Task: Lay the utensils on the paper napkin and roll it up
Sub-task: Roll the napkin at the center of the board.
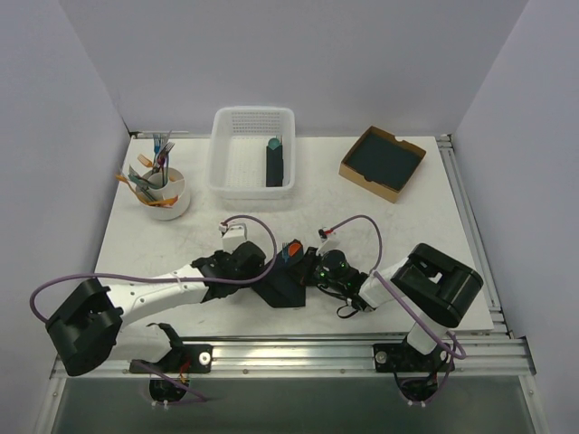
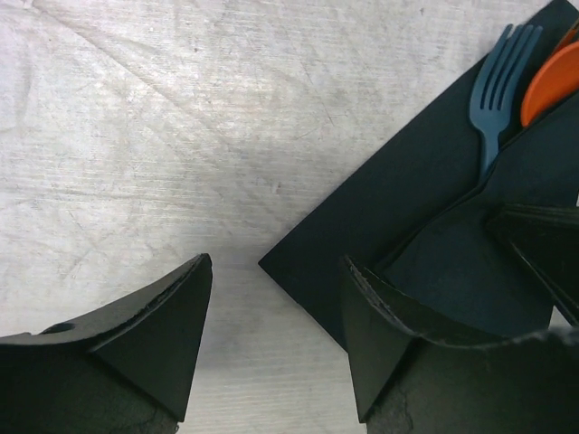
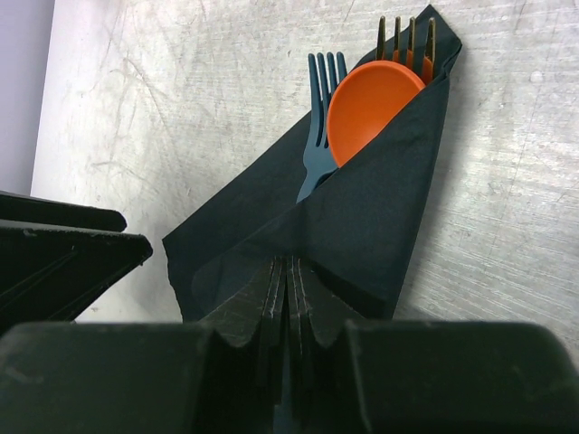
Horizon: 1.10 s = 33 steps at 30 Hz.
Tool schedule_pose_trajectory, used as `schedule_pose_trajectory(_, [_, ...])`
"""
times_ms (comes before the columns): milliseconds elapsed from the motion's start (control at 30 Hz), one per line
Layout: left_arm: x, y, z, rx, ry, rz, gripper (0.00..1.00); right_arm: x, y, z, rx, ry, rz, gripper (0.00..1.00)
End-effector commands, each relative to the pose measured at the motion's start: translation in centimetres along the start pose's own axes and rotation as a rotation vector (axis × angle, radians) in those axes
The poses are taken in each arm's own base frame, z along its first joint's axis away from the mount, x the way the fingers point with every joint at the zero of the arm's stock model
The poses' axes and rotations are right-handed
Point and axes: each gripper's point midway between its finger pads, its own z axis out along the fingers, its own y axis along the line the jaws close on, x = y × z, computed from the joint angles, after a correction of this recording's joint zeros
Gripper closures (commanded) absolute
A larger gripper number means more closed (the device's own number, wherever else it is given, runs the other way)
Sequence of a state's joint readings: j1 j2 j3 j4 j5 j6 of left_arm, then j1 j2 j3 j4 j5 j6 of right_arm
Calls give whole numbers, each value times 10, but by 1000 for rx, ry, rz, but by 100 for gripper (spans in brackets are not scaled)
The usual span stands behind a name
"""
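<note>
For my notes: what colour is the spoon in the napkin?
Orange spoon; best in right wrist view.

Scuffed white table (image 1: 452, 217) between pale lilac walls (image 1: 362, 54)

Thin, matt, near-black paper napkin (image 3: 371, 226), softly creased. Smooth orange plastic spoon (image 3: 371, 108) with a slight sheen. Matt teal plastic fork (image 3: 317, 127). White table (image 3: 181, 99), scuffed and scratched, faintly shiny. White plastic mesh basket (image 1: 222, 154). Matt brown cardboard box (image 1: 366, 181).

Bright, even overhead light casts soft shadows; the near fingers (image 2: 136, 362) (wrist views) look perhaps slightly blurred.
</note>
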<state>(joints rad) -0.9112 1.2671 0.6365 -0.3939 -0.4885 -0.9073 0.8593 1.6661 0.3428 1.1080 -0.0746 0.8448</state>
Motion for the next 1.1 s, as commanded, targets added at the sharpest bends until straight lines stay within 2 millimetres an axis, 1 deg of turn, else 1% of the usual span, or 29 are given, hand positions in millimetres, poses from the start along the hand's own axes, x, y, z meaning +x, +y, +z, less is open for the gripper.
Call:
schedule_pose_trajectory(0, [2, -8, 6, 34, 29, -64, 34, 1, 1, 3, 13, 4, -23, 96])
schedule_pose_trajectory(67, [4, -6, 9, 24, 45, -70, 34, -1, 2, 4, 11, 5, -24, 96])
schedule_pose_trajectory(167, [12, -1, 15, -1, 80, -75, 35, -1, 4, 4, 8, 4, -23, 96])
schedule_pose_trajectory(267, [16, -4, 20, 8, 100, -79, 38, 1, 2, 4, 10, 8, -23, 96])
schedule_pose_trajectory(400, [20, -6, 24, 25, 107, -97, 44, 0, 3, 4, 8, 8, -21, 96])
schedule_pose_trajectory(567, [22, -5, 26, 19, 112, -102, 54, 0, 3, 5, 8, 8, -19, 96])
schedule_pose_trajectory(667, [25, -5, 28, 18, 123, -103, 58, 0, 4, 4, 6, 8, -21, 96])
schedule_pose_trajectory(833, [24, -4, 27, 10, 118, -108, 65, 0, 3, 5, 9, 9, -18, 96])
schedule_pose_trajectory(967, [20, 1, 26, -18, 104, -96, 75, 1, 4, 6, 9, 12, -18, 97])
schedule_pose_trajectory(1000, [19, 1, 26, -21, 102, -96, 81, 1, 3, 6, 10, 13, -20, 97])
schedule_pose_trajectory(1067, [17, 2, 26, -29, 94, -94, 90, 1, 4, 6, 10, 13, -21, 97])
